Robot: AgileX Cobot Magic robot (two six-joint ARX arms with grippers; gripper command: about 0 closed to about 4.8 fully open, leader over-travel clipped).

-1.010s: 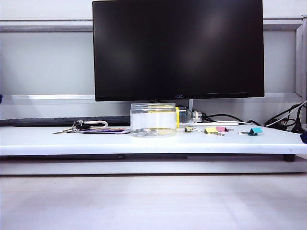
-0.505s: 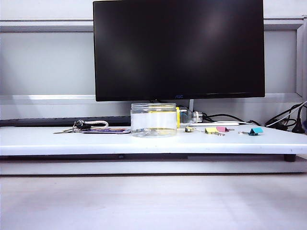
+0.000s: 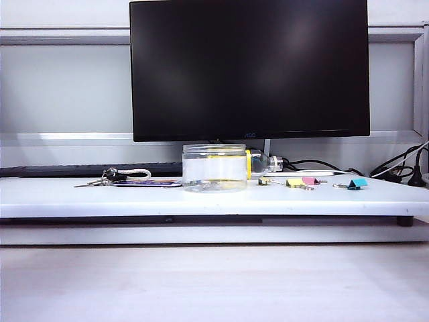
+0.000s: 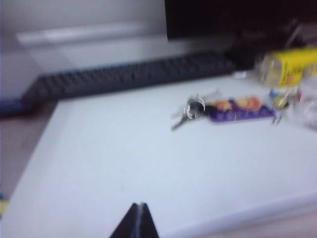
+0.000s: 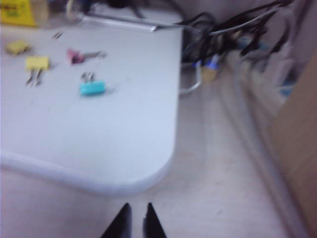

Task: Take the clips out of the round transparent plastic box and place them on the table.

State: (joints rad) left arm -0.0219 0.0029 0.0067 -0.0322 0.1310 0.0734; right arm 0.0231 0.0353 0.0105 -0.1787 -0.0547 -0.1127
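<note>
The box [image 3: 214, 168] is standing upright on the worktop [image 3: 134, 198], just in front of the monitor [image 3: 249, 67]. Behind it a bottle [image 3: 263, 163] with a yellow label is lying on its side. The clips are sitting out on the worktop, right of the box in the exterior view: two yellow clips [image 3: 294, 182] and a pink clip [image 3: 310, 180] close together, with a teal clip [image 3: 357, 183] a little further right. Whether any clip is remaining inside the box cannot be told. Left of the box, a bunch of keys [image 3: 107, 178] is lying against a purple card [image 3: 149, 182].

Neither arm is showing in the exterior view. The left pincer [image 4: 137, 221] is hovering over the near left part of the worktop, its tips pressed together on nothing, well apart from the keys and a dark keyboard [image 4: 129, 74]. The right pincer [image 5: 134, 221] is hanging over the table just off the worktop's rounded right corner, its tips standing slightly apart with a narrow gap and nothing between them. Cables [image 5: 223, 34] are tangling beyond that corner.
</note>
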